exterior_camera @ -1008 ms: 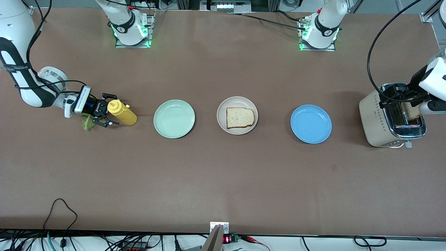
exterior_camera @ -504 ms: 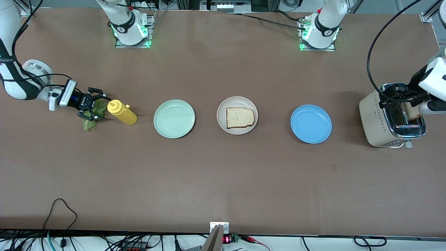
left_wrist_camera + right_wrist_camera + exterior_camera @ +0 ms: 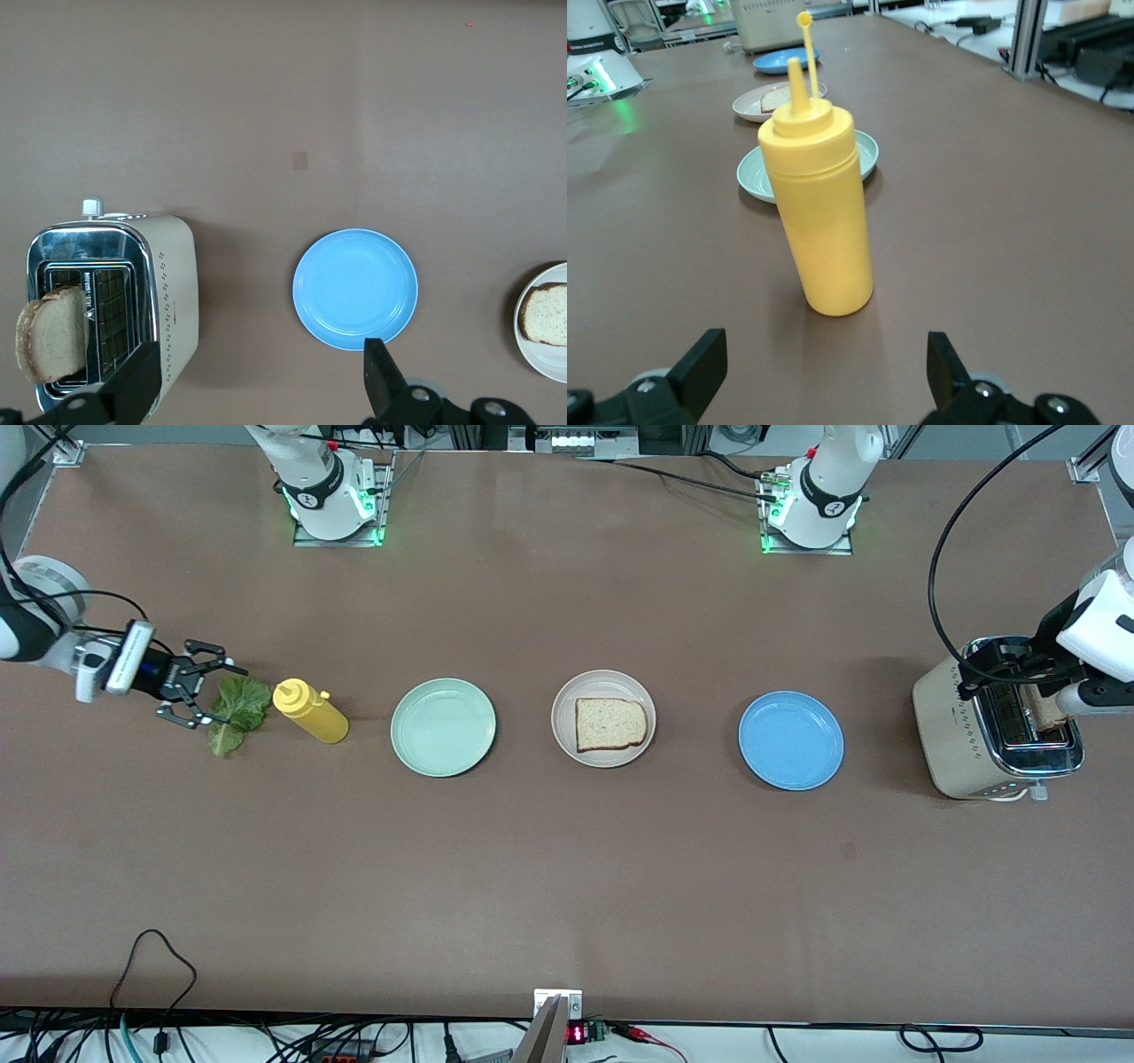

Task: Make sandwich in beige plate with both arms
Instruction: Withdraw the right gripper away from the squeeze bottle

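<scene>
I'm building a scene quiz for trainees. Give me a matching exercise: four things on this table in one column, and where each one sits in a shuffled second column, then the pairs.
Things:
1. bread slice
2. second bread slice
3. lettuce leaf
4. mint green plate

Places:
A. standing in the toaster slot
B. flat on the table, beside the yellow squeeze bottle
C. lying on the beige plate
D. between the yellow squeeze bottle and the beige plate

Pairs: 1-C, 2-A, 3-B, 4-D

We see the mustard bottle [image 3: 311,710] upright just beside the lettuce leaf [image 3: 234,712], blocking the way toward the mint green plate [image 3: 443,727].
</scene>
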`<action>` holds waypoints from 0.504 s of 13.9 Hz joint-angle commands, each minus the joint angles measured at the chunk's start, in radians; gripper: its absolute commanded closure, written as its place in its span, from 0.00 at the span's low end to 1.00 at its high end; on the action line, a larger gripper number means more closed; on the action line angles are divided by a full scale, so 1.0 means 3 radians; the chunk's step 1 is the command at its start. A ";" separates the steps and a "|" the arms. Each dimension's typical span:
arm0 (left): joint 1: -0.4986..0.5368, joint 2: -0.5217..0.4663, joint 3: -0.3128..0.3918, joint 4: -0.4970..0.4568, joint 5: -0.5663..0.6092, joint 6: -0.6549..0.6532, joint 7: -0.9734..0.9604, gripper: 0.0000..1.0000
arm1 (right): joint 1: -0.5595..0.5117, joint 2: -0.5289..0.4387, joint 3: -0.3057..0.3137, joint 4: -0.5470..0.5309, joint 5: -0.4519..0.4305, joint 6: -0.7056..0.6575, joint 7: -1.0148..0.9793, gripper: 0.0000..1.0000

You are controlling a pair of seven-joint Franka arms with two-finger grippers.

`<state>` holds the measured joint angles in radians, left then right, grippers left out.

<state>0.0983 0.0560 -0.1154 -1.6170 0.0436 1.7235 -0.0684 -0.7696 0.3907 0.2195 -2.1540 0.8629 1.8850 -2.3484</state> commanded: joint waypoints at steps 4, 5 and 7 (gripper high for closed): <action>0.0010 -0.0064 -0.0019 -0.0035 0.0059 -0.0028 0.0054 0.00 | -0.0022 -0.0473 -0.0036 0.0149 -0.0702 0.0173 0.1567 0.00; 0.0010 -0.0064 -0.0024 -0.0035 0.0059 -0.0028 0.0054 0.00 | 0.0003 -0.0535 -0.0036 0.0154 -0.0809 0.0321 0.1873 0.00; 0.0010 -0.0064 -0.0024 -0.0035 0.0059 -0.0033 0.0059 0.00 | 0.0110 -0.0617 -0.0031 0.0149 -0.1049 0.0532 0.2655 0.00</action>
<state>0.0983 0.0558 -0.1167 -1.6170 0.0436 1.7220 -0.0684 -0.7653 0.2405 0.2058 -2.1011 0.6123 1.9959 -1.7446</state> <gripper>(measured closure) 0.000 0.000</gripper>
